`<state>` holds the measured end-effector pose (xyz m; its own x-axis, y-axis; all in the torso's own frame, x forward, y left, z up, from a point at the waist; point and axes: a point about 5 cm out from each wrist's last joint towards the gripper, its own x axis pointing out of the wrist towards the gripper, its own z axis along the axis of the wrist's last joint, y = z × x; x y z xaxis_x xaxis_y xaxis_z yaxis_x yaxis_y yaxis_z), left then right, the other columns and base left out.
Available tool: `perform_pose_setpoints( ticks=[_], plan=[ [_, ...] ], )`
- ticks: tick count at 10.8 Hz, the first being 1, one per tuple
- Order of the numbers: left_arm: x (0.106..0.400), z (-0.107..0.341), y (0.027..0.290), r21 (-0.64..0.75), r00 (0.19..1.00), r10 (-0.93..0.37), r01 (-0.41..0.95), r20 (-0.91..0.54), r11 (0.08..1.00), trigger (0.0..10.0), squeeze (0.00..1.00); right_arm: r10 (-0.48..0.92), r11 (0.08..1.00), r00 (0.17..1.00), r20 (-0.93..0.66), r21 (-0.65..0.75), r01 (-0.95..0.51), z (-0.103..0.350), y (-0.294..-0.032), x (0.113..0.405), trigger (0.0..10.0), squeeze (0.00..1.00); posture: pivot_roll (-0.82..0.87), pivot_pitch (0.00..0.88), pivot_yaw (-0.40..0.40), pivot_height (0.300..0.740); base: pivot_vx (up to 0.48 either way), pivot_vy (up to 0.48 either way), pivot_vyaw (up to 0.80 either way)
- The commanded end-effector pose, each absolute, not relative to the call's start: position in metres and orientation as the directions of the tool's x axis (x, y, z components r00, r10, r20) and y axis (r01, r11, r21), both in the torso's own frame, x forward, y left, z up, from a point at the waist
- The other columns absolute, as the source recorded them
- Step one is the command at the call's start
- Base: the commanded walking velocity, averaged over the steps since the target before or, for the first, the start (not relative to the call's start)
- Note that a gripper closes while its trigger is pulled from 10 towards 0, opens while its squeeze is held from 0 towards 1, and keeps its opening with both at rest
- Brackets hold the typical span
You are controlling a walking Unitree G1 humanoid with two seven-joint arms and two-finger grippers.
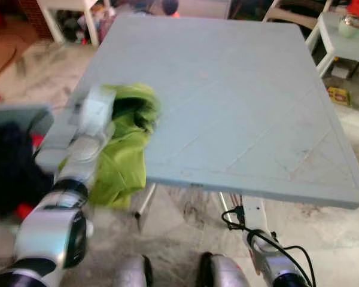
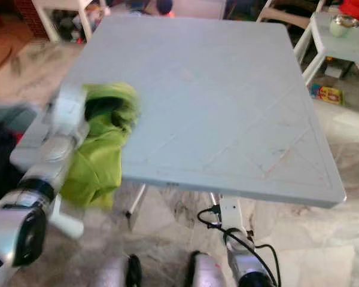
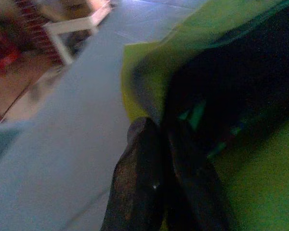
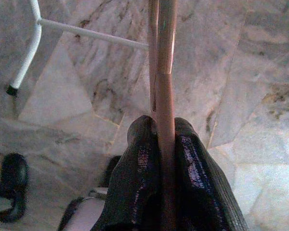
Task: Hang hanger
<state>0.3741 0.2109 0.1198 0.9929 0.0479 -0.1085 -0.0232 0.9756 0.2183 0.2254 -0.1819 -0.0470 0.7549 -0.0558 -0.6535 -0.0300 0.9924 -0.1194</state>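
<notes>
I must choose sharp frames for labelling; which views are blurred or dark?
Both eye views: left arm and green garment motion-blurred, table fairly sharp. Left wrist view: soft, dark around the left gripper. Right wrist view: sharpest, right gripper on the pink hanger.

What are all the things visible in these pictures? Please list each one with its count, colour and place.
Table: one, pale blue-grey, in front of the robot.
Garment: one, green, draped over the table's near left edge, partly hanging down.
Hanger: one, pinkish rod, clamped in the right gripper, above the marble floor.
Side table: one, white, far right, with a bowl on it.
Floor: marble, grey-white, under the table.
Left gripper: one, black, closed on the garment at the table's left edge.
Right gripper: one, black, low, below the table.
</notes>
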Motion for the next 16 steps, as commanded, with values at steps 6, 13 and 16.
perform_pose_setpoints(
  ticks=[6, 13, 16],
  plan=[
    [0.358, 0.11, 0.226, 0.459, 0.994, 0.001, 0.049, -0.109, 0.887, 10.0, 1.0, -0.046, 0.992, 0.768, -0.639, -0.123, -0.043, -0.041, -0.181, 0.232, 10.0, 0.0, 0.02, 0.161, -0.011, 0.74, 0.0, 0.0, 0.0],
    [0.338, 0.142, 0.206, 0.667, 0.989, -0.101, 0.003, 0.108, 0.745, 10.0, 1.0, -0.063, 0.991, 0.774, -0.63, -0.13, -0.025, -0.039, -0.188, 0.235, 10.0, 0.0, 0.03, 0.162, -0.014, 0.74, 0.0, 0.0, 0.0],
    [0.326, 0.151, 0.194, 0.622, 0.983, -0.136, 0.031, 0.122, 0.783, 10.0, 1.0, -0.054, 0.991, 0.777, -0.627, -0.129, -0.035, -0.038, -0.185, 0.237, 10.0, 0.0, 0.03, 0.16, -0.016, 0.74, 0.0, 0.0, 0.0]
  ],
)
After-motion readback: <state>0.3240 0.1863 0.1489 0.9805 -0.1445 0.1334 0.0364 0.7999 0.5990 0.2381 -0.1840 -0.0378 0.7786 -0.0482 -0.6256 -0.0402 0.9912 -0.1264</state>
